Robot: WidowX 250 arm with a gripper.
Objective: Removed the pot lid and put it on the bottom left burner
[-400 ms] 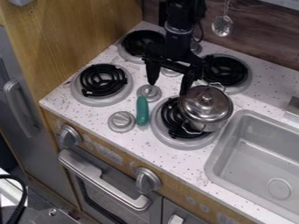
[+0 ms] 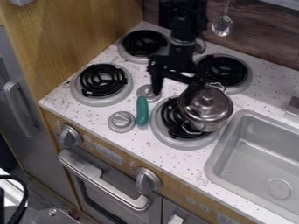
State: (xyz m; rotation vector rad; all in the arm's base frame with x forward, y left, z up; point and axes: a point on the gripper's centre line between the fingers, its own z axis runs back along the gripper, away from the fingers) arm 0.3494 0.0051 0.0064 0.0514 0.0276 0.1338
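At ten o'clock from the pot lid (image 2: pixel 203 110), the tool (image 2: pixel 173 93) stands spread; closing so far off-centre risks missing the knob (image 2: pixel 205 99).

Fingers apart, the end effector (image 2: pixel 173 93) hangs near the lidded pot (image 2: pixel 205 108) on the bottom right burner (image 2: pixel 172 122).

On the countertop (image 2: pixel 137 142), burner 1 (image 2: pixel 102 80) is placed at left, burner 2 (image 2: pixel 142 42) at upper left, burner 3 (image 2: pixel 227 70) at upper right, burner 4 (image 2: pixel 173 126) at lower centre. The pot (image 2: pixel 203 126), covered by its lid (image 2: pixel 213 106), is seated on burner 4. A green object is laid between burners 1 and 4. The sink (image 2: pixel 223 145) is set at right.
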